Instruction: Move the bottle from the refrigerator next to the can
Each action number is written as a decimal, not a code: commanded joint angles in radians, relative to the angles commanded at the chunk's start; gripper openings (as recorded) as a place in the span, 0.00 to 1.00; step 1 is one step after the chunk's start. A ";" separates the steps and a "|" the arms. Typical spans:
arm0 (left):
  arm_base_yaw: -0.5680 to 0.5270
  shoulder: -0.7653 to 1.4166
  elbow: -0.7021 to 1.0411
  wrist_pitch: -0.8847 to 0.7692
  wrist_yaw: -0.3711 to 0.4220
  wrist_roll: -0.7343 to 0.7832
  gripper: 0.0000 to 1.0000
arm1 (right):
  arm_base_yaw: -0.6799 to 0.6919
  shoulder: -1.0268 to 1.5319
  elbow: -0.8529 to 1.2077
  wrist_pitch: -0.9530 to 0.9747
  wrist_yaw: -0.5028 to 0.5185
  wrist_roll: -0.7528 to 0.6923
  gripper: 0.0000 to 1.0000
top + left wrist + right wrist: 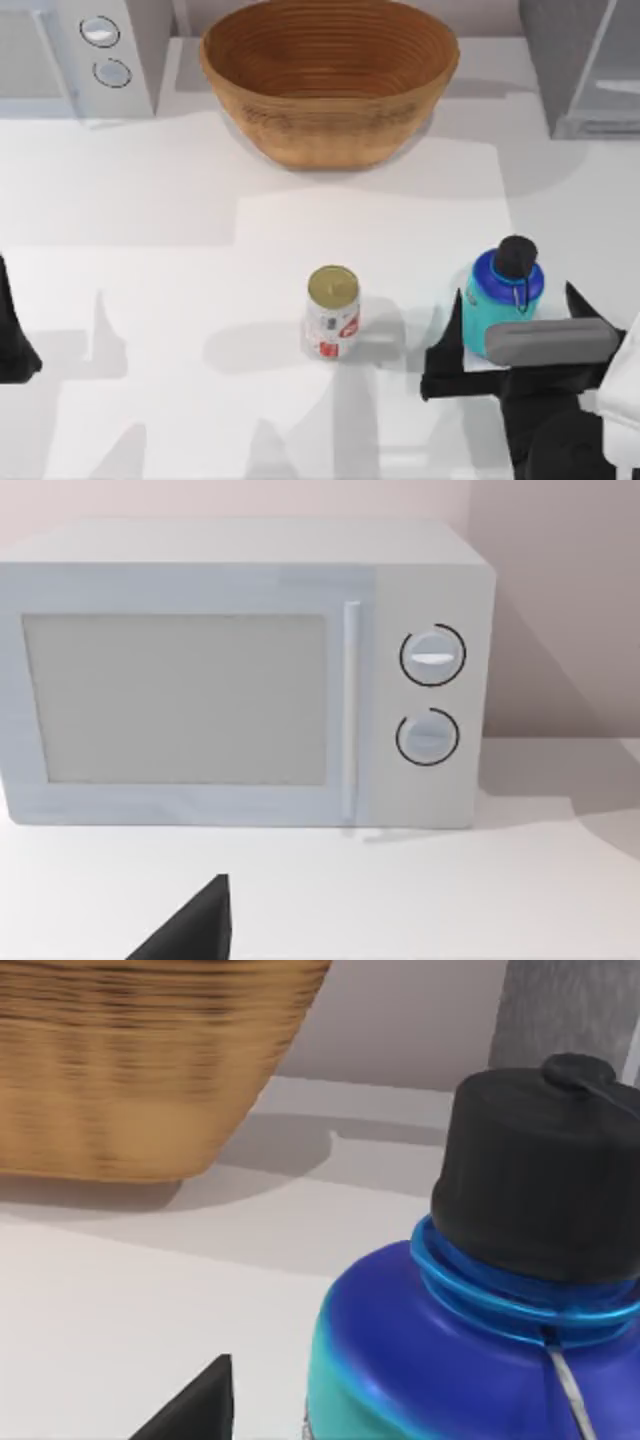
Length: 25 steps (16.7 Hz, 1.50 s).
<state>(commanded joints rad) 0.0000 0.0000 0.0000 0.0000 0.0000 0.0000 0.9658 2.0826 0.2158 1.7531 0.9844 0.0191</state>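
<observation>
The teal-blue bottle (497,305) with its black cap stands upright on the table, to the right of the white and red can (332,314), with a gap between them. My right gripper (514,294) is open around the bottle, one finger on each side. In the right wrist view the bottle (450,1360) is close up, and a dark fingertip (200,1405) stands apart from it. The grey refrigerator (590,70) is at the back right corner. My left gripper (12,345) is parked at the left edge, open.
A large woven basket (330,75) sits at the back centre. A light grey microwave (80,50) with two knobs stands at the back left, facing the left wrist camera (240,680). White tabletop (200,300) lies left of the can.
</observation>
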 joint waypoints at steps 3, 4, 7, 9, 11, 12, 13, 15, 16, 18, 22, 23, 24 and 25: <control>0.000 0.000 0.000 0.000 0.000 0.000 1.00 | -0.047 -0.125 -0.036 -0.041 -0.106 -0.002 1.00; 0.000 0.000 0.000 0.000 0.000 0.000 1.00 | -0.072 -0.186 -0.049 -0.071 -0.154 -0.003 1.00; 0.000 0.000 0.000 0.000 0.000 0.000 1.00 | -0.174 -0.419 -0.091 -0.217 -0.322 -0.004 1.00; 0.000 0.000 0.000 0.000 0.000 0.000 1.00 | -0.263 -0.602 -0.119 -0.363 -0.443 -0.006 1.00; 0.000 0.000 0.000 0.000 0.000 0.000 1.00 | -0.361 -0.803 -0.145 -0.540 -0.559 -0.009 1.00; 0.000 0.000 0.000 0.000 0.000 0.000 1.00 | -0.411 -0.908 -0.156 -0.635 -0.612 -0.010 1.00; 0.000 0.000 0.000 0.000 0.000 0.000 1.00 | -0.463 -1.014 -0.166 -0.733 -0.663 -0.011 1.00; 0.000 0.000 0.000 0.000 0.000 0.000 1.00 | -0.565 -1.224 -0.185 -0.930 -0.756 -0.012 1.00; 0.000 0.000 0.000 0.000 0.000 0.000 1.00 | -0.614 -1.327 -0.193 -1.027 -0.797 -0.013 1.00; 0.000 0.000 0.000 0.000 0.000 0.000 1.00 | -0.707 -1.523 -0.206 -1.213 -0.865 -0.015 1.00; 0.000 0.000 0.000 0.000 0.000 0.000 1.00 | -0.859 -1.848 -0.219 -1.527 -0.951 -0.016 1.00; 0.000 0.000 0.000 0.000 0.000 0.000 1.00 | -0.888 -1.911 -0.220 -1.588 -0.963 -0.017 1.00; 0.000 0.000 0.000 0.000 0.000 0.000 1.00 | -0.913 -1.966 -0.220 -1.640 -0.971 -0.017 1.00; 0.000 0.000 0.000 0.000 0.000 0.000 1.00 | -0.934 -2.010 -0.220 -1.682 -0.976 -0.018 1.00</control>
<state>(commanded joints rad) 0.0000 0.0000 0.0000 0.0000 0.0000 0.0000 0.0321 0.0729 -0.0039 0.0708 0.0086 0.0010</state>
